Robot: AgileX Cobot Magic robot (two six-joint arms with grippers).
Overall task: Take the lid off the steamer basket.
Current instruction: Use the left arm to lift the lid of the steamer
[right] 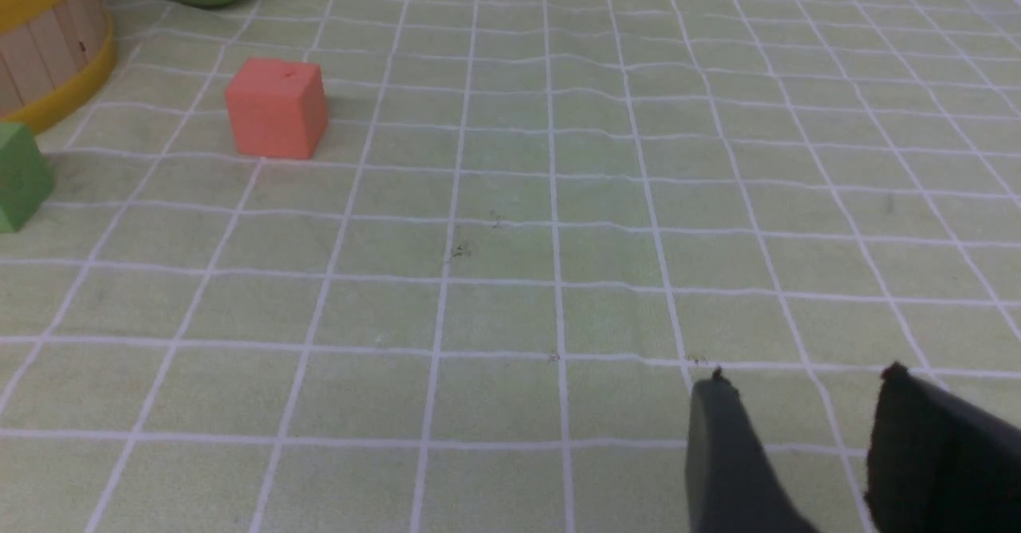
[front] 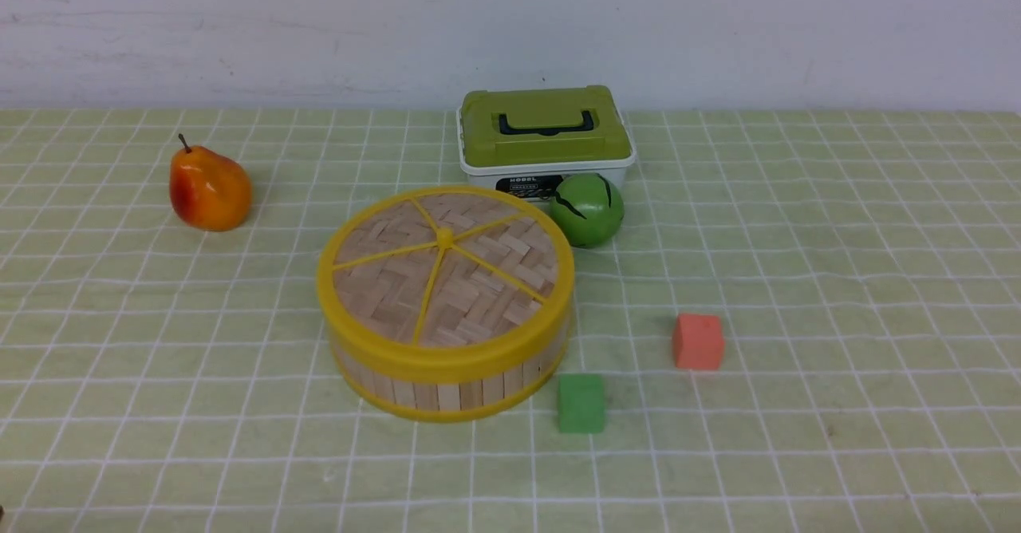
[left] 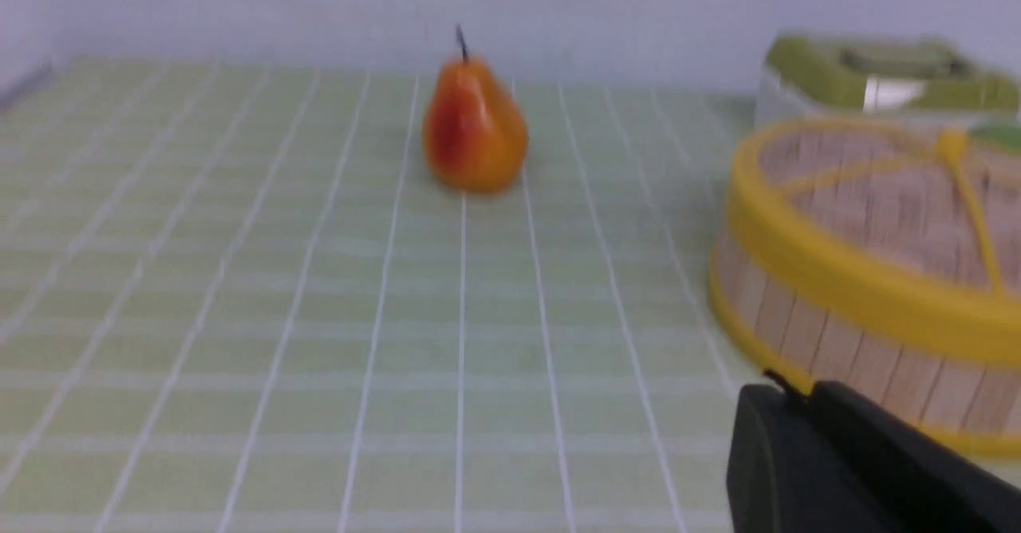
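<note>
Lid (front: pixel 510 278) still to come off — it sits flat on the steamer basket (front: pixel 449 397), rim all the way round, left of centre on the worktop (front: pixel 837 437). I judge this to be the very start: the approach, nothing lifted.

Left hand (left: pixel 778 385): dark fingers close together at the edge of its wrist view, nothing between them that I can see. Right hand (right: pixel 806 369): fingers apart, over bare worktop, holding nothing.

The left arm looks the likelier one to me, the basket being nearer its side. Next move, as I see it: bring that hand up and across to the lid, part the fingers, and come down over the centre knob (front: pixel 445 238) or a spoke beside it. Grip, then a straight, slow rise — the lid is wide and could tip, or drag the basket along. The green ball (front: pixel 587 210) lies just beside the far rim, so I want height before any sideways travel.
</note>
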